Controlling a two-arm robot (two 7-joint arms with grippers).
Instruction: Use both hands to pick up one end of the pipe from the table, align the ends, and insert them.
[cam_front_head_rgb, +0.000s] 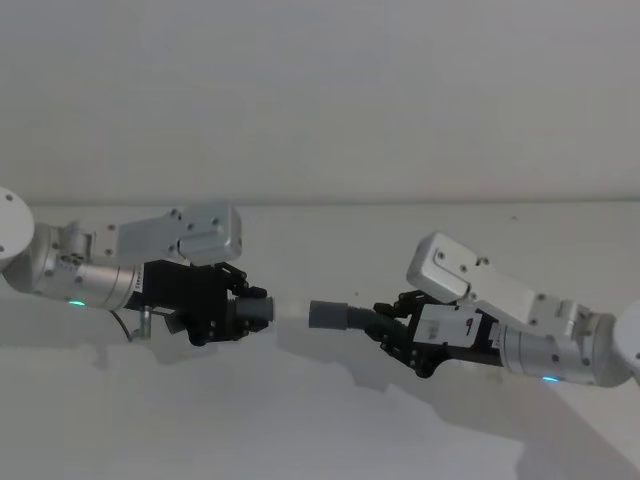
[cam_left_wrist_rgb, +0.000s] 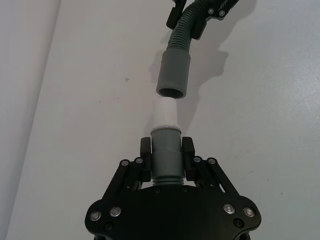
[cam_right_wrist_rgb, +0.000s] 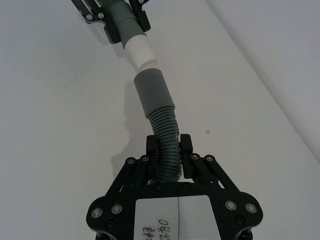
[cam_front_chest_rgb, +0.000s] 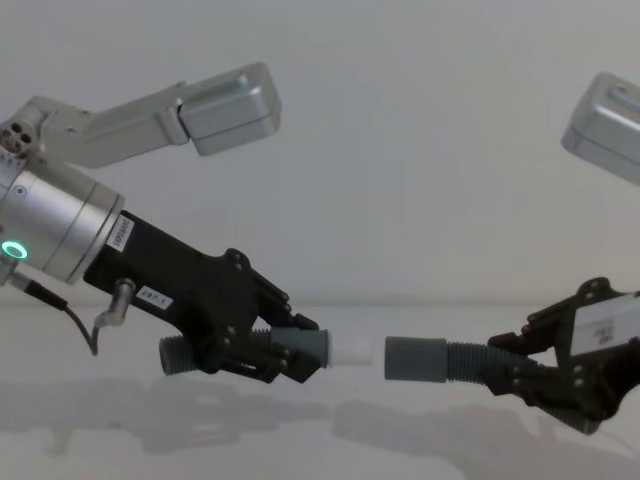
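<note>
Two dark grey corrugated plastic hose pieces are held above the white matte table (cam_front_head_rgb: 330, 420). The left black two-finger claw (cam_left_wrist_rgb: 166, 156) is pinching the smooth grey cuff with the narrower white tip (cam_left_wrist_rgb: 165, 116); the hose behind it is mostly hidden by the claw body. The right black claw (cam_right_wrist_rgb: 170, 153) is pinching the ribbed hose (cam_right_wrist_rgb: 167, 140) behind the plain grey cuff (cam_right_wrist_rgb: 152, 93). The two ends face each other, just apart.
</note>
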